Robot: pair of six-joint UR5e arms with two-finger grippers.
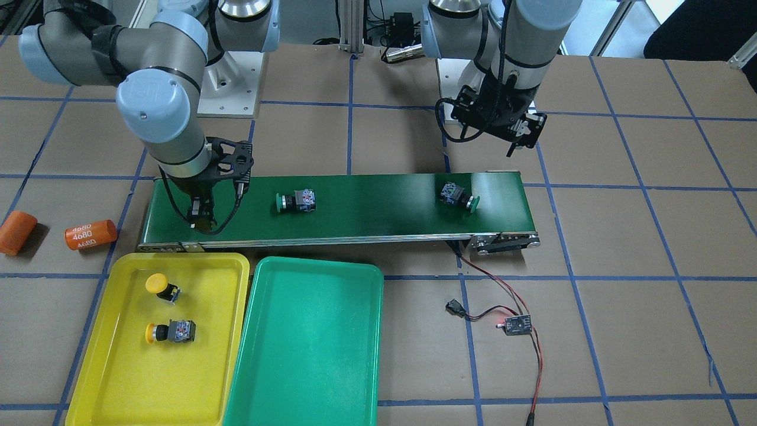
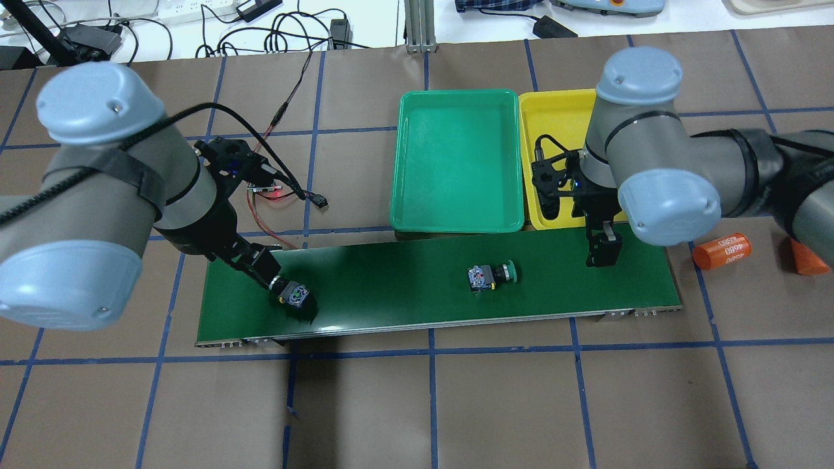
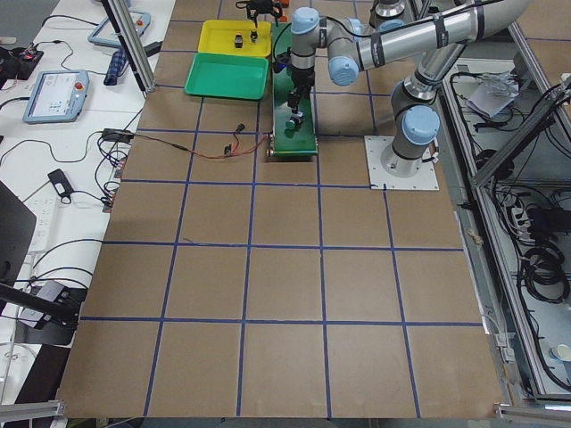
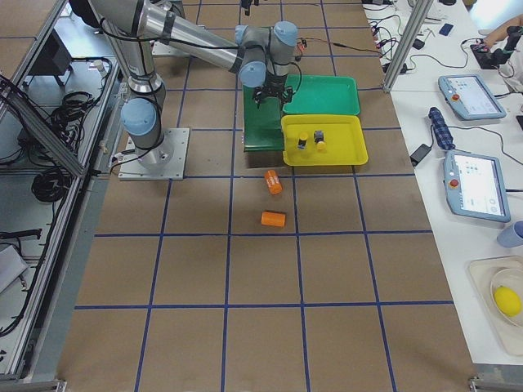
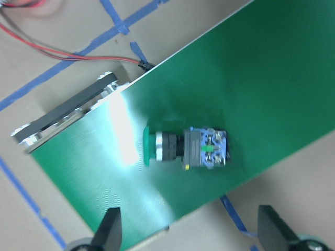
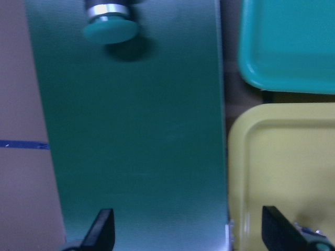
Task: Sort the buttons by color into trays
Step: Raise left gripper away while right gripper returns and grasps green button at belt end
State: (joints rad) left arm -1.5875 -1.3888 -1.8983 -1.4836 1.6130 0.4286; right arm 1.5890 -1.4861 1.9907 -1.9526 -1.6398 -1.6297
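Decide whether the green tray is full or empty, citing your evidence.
Empty. The green tray shows a bare floor in the front-facing and overhead views; the green buttons lie on the conveyor belt.

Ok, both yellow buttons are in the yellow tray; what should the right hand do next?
Probably slide the right hand along the belt until it is centred over the nearer green button. The hand is open and empty, that button's cap shows ahead of its fingers in the wrist view, and the green tray beside the belt holds nothing yet.
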